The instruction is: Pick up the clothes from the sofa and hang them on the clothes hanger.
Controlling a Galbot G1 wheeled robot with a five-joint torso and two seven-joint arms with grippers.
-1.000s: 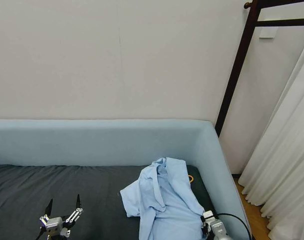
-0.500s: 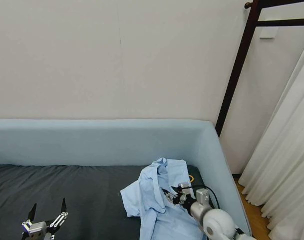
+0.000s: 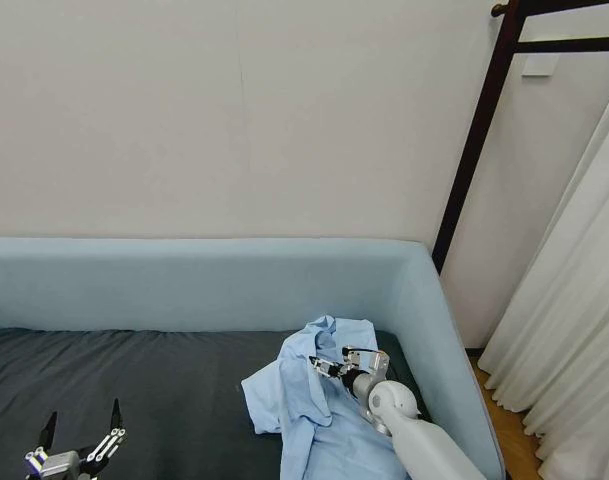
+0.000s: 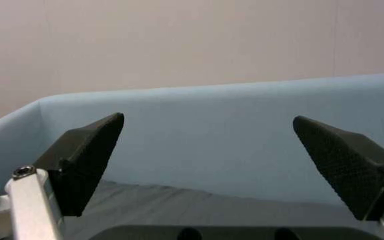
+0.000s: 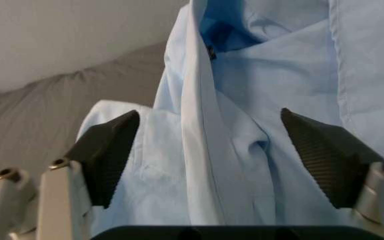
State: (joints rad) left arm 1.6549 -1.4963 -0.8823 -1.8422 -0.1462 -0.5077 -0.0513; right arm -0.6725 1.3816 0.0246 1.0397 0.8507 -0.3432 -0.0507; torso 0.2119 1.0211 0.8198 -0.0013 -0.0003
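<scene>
One blue shirt (image 3: 296,402) on one sofa (image 3: 184,282), right hand (image 3: 330,361) spread over it.

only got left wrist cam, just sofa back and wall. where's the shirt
observer: the light blue shirt lies crumpled at the right end of the sofa, on the dark seat.
operator: right gripper on it
observer: the right gripper is open, its fingers either side of the shirt's front fold near the collar.
operator: and the hanger
observer: a dark clothes rack stands just past the sofa's right end, beside a white curtain.
</scene>
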